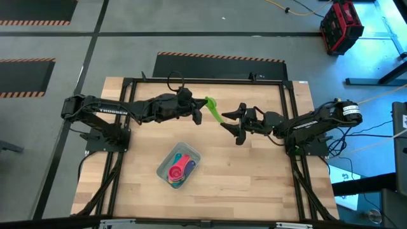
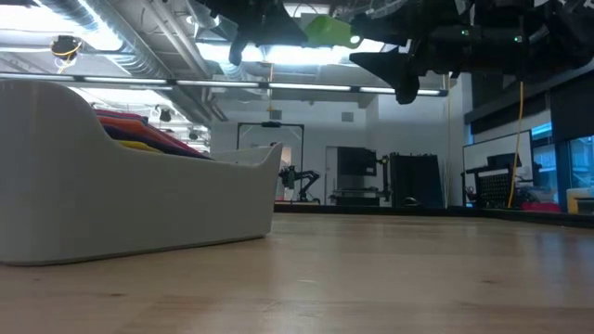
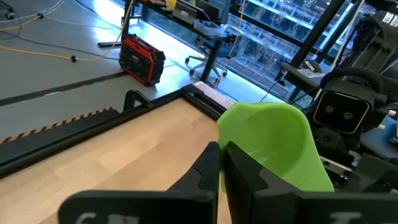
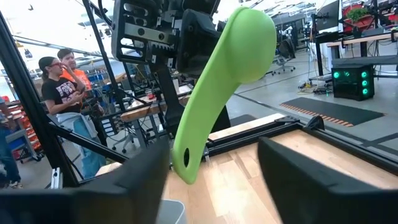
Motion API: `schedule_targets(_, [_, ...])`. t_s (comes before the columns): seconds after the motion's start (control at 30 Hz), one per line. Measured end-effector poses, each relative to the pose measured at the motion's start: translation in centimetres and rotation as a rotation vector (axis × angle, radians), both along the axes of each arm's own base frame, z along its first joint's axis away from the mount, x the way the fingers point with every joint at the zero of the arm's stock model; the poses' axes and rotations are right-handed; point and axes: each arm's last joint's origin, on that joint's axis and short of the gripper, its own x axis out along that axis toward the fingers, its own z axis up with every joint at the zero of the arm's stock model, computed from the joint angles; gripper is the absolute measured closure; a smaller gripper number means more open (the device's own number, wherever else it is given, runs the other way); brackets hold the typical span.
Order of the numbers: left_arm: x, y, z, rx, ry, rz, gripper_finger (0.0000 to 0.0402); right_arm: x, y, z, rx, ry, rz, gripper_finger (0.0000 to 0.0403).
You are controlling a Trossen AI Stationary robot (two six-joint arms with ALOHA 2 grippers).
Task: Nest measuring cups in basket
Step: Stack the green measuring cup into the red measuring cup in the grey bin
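The green measuring cup (image 1: 210,103) is held high above the table by my left gripper (image 1: 198,109), which is shut on its bowl (image 3: 273,140). Its handle (image 4: 205,118) slants down toward my right gripper (image 1: 230,124). That gripper is open, with its fingers standing either side of the handle's free end (image 4: 185,158) without touching it. The pale basket (image 1: 162,170) sits on the table nearer the front edge. Several other cups (image 1: 178,169) lie in it, among them red, teal, yellow and purple ones. In the low view the green cup (image 2: 327,28) hangs near the top. My left gripper pinches the wall of the green cup's bowl at its rim (image 3: 225,163) between the two fingers (image 3: 249,177), coming level from the table's left. The cup is lifted clear, with its handle slanting down and away toward the right arm.
The basket wall (image 2: 130,195) fills the left of the low view, with bare wooden table to its right. A black frame (image 1: 203,81) runs around the table. Two people (image 4: 59,81) stand in the room beyond, away from the arms.
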Motion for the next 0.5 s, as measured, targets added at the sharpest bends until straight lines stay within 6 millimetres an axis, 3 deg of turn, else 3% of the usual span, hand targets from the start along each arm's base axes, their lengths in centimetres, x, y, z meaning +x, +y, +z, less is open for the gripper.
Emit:
schedule_targets(0.27, [-0.02, 0.04, 0.0, 0.003, 0.0, 0.016, 0.0399, -0.01, 0.0, -0.02, 0.0, 0.001, 0.0, 0.0288])
schedule_targets(0.5, [-0.02, 0.04, 0.0, 0.002, 0.0, 0.017, 0.0398, -0.01, 0.0, -0.02, 0.0, 0.001, 0.0, 0.035])
